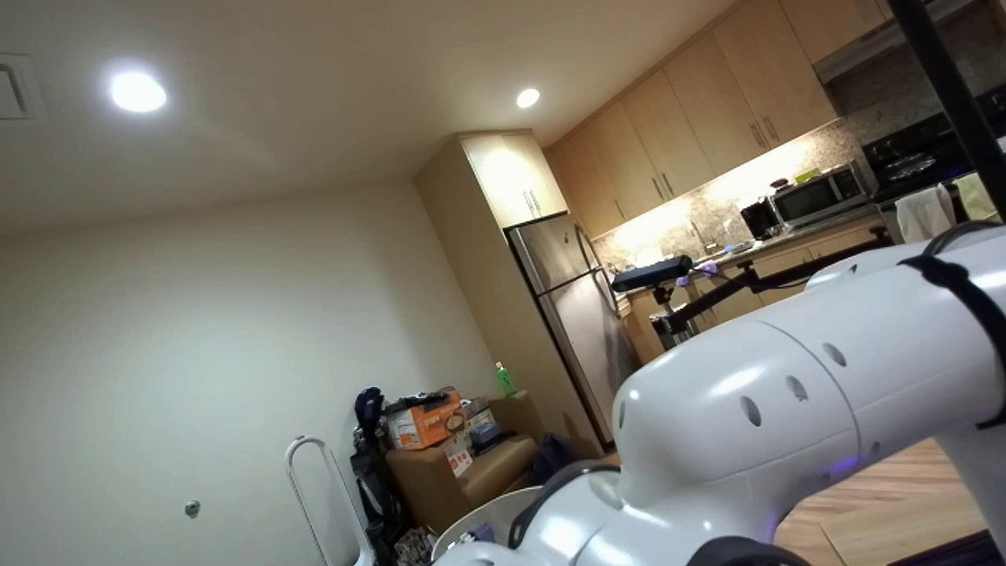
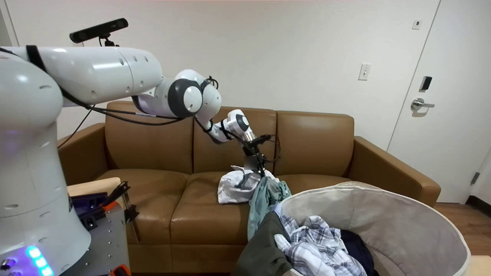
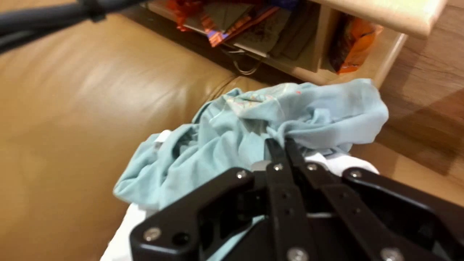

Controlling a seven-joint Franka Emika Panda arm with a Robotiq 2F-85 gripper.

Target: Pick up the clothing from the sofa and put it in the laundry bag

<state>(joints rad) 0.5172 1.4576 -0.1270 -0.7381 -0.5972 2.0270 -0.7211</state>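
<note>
The clothing is a pale teal, blue-grey garment (image 2: 264, 197) lying over a white garment (image 2: 232, 189) on the sofa's middle seat, its lower end hanging over the front edge. Whether the two are joined I cannot tell. My gripper (image 2: 262, 171) points down onto them. In the wrist view the gripper (image 3: 281, 143) is shut on a pinched fold of the teal garment (image 3: 217, 156); the white garment (image 3: 125, 232) shows underneath. The laundry bag (image 2: 387, 218), wide with light grey walls, stands in front right of the sofa. Part of its rim shows in an exterior view (image 1: 479, 515).
The bag holds a plaid shirt (image 2: 318, 245) and dark cloth (image 2: 356, 249). An olive cloth (image 2: 264, 245) hangs over its near-left rim. The brown sofa (image 2: 215, 222) has a right armrest (image 2: 399, 168) behind the bag. A wooden shelf unit (image 3: 384, 14) stands near the sofa front.
</note>
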